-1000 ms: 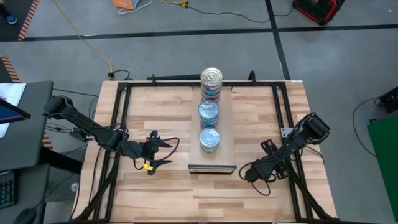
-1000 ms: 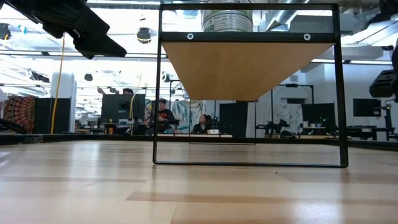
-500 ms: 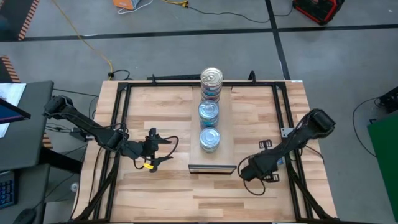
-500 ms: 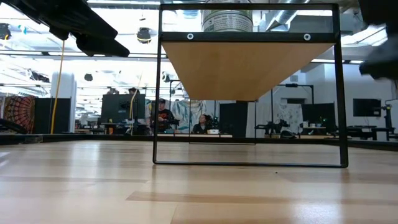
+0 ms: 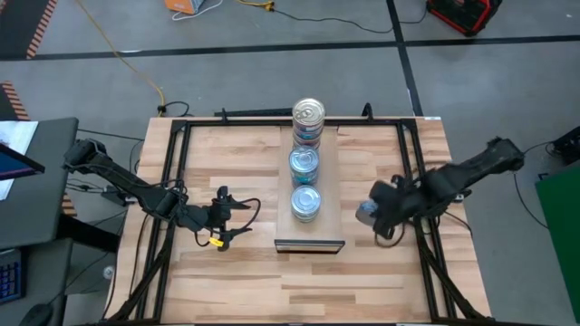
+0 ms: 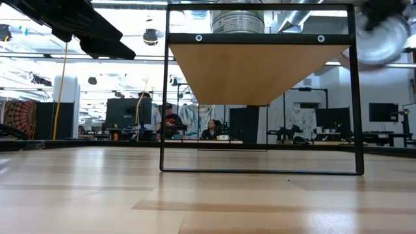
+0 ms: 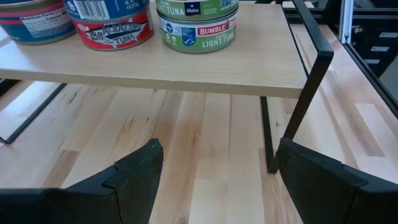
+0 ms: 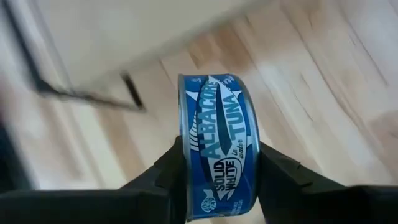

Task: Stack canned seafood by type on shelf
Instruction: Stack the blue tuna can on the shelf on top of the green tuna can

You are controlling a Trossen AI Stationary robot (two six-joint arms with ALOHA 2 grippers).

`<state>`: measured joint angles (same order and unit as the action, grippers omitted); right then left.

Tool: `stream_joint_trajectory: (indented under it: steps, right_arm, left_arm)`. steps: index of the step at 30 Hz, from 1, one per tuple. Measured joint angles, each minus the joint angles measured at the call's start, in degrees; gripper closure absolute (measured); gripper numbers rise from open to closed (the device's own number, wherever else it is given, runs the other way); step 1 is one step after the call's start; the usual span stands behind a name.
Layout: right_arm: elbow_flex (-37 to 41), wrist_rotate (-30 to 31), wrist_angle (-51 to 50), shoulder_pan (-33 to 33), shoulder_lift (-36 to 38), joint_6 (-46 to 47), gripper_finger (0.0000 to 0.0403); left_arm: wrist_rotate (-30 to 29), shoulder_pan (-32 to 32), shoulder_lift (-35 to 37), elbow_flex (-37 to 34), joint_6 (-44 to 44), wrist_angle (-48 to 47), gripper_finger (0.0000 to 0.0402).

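Note:
The shelf is a light-wood board on a black frame in the middle of the table. On it stand a stack of tins at the far end, a blue-topped tin and another nearer. My right gripper, right of the shelf and high above the table, is shut on a blue albacore tuna tin, which shows blurred in the low view. My left gripper stands open left of the shelf, nothing between its fingers, facing the tins on the board. My right gripper pinches the blue tin between its two fingers, one finger on each flat end face. The fingers come slanting down from the table's right. The tin is turned on edge, its labelled wall facing the wrist camera, lifted clear of the table.
The shelf's black frame legs and the rails along the tabletop's sides stand near both arms. Bare wood tabletop lies around the shelf. People sit at desks in the room beyond the table.
My right gripper has risen from low over the table's near right part and gone toward the far edge, beside the shelf, rolling its wrist. The blue tin is now lifted high above the tabletop, turned on edge.

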<state>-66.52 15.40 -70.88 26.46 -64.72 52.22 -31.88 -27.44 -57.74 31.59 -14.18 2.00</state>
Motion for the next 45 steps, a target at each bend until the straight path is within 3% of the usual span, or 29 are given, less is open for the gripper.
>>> stream_joint_trajectory:
  steps: [5,12,18,21,26,34,45]
  right_arm:
    - [0.0,2.8,8.6,-2.1,6.4,0.1,0.0238]
    - [0.0,6.6,27.2,-6.2,9.7,-10.5,0.0215]
    - [0.0,6.6,41.9,-13.3,10.0,-15.2,0.0237]
    - [0.0,6.4,45.6,-16.0,9.8,-15.0,0.0233]
    - [0.0,5.5,52.5,-19.0,6.9,-12.3,0.0209]
    - [-1.3,3.3,56.0,-23.2,1.8,-10.8,0.0232]
    - [-5.1,2.4,57.0,-22.1,-2.9,-13.1,0.0229]
  left_arm:
    - [0.0,0.0,0.0,0.0,0.0,0.0,0.0100]
    - [-2.0,0.0,0.0,0.0,5.7,6.5,0.0100]
    - [-13.7,0.6,0.0,0.9,29.8,19.6,0.0100]
    - [-14.9,2.2,0.0,0.9,42.1,27.6,0.0100]
    - [-7.8,7.0,0.0,0.9,46.2,32.4,0.0100]
    - [13.2,18.7,0.0,0.9,33.3,31.3,0.0100]
    - [22.3,20.2,0.0,0.9,33.5,31.7,0.0100]
